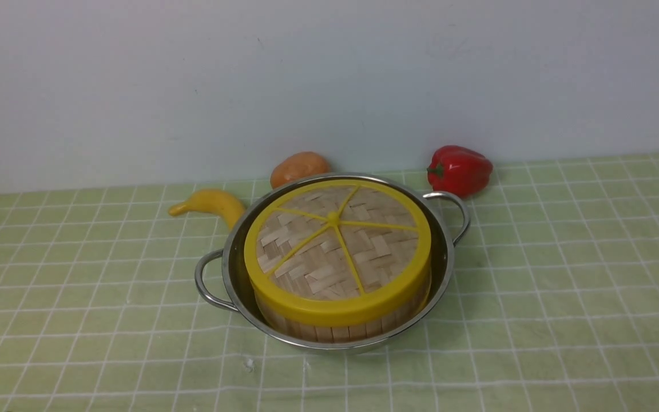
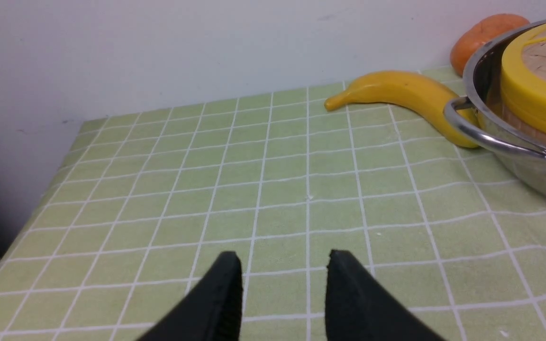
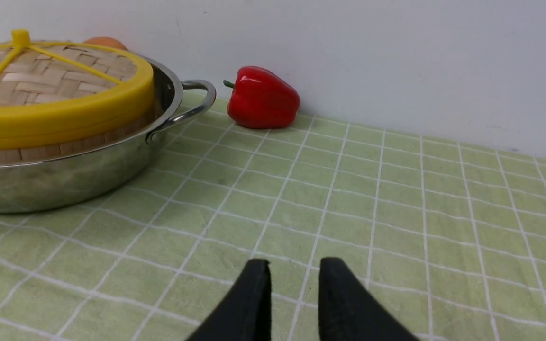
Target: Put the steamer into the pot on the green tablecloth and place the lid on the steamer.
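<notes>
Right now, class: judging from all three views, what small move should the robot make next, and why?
Probably none beyond keeping both arms back. The lid already sits on the steamer, which stands inside the pot on the green tablecloth. The left hand and right hand are open, empty and clear of the pot, so the job looks done.

You face a plain, matte white wall (image 1: 329, 80) behind the work surface, evenly lit, with faint scuffs.
</notes>
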Tool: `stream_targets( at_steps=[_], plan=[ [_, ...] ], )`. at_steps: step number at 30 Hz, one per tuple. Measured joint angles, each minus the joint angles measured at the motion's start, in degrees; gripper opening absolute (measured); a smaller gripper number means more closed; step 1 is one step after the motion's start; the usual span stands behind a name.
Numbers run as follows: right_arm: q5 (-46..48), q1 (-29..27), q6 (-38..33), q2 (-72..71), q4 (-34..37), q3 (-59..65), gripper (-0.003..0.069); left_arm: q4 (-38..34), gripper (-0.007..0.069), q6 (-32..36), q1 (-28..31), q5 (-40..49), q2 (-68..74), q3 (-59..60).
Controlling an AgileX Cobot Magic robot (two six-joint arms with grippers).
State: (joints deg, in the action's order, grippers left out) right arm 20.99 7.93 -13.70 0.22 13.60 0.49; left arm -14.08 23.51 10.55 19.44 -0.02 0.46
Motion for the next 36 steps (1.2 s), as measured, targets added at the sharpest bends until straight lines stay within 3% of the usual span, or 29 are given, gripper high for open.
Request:
stream_targets(
  at_steps=[36],
  plan=[
    [0.00, 0.00, -0.05, 0.00, 0.00, 0.00, 0.0240, 0.00, 0.0243, 0.00, 0.00, 0.00, 0.00, 0.00]
  ],
)
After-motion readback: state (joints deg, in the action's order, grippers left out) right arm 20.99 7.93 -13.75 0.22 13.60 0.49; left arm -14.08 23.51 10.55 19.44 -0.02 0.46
